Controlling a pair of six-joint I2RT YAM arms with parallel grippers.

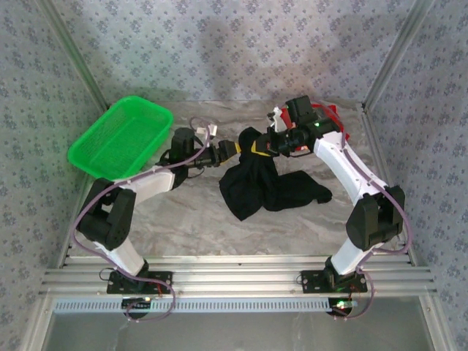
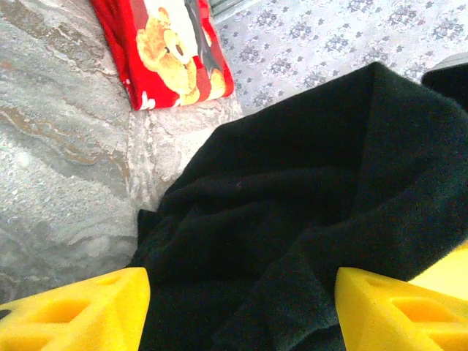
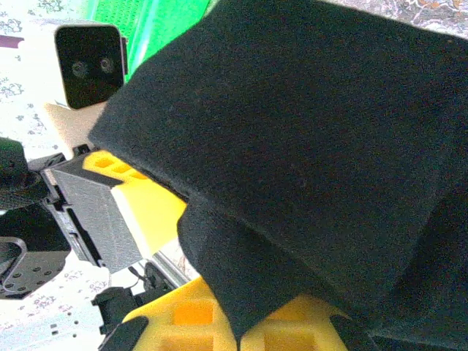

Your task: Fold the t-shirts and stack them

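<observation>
The black t-shirt (image 1: 267, 183) hangs bunched from my right gripper (image 1: 257, 146), its lower part heaped on the table. In the right wrist view the yellow jaws of that gripper (image 3: 256, 333) are shut on a fold of the black t-shirt (image 3: 307, 146). My left gripper (image 1: 232, 151) is right beside it, open, with raised black cloth (image 2: 292, 219) lying between its yellow fingers (image 2: 80, 314) and no pinch visible. The red t-shirt with the teddy-bear print (image 2: 168, 51) lies folded on the table at the back right (image 1: 327, 114), partly behind the right arm.
A green mesh basket (image 1: 121, 135) sits tilted at the back left against the wall. Patterned walls and metal posts close the table (image 1: 190, 219) in on three sides. Bare marbled surface lies in front of the black heap.
</observation>
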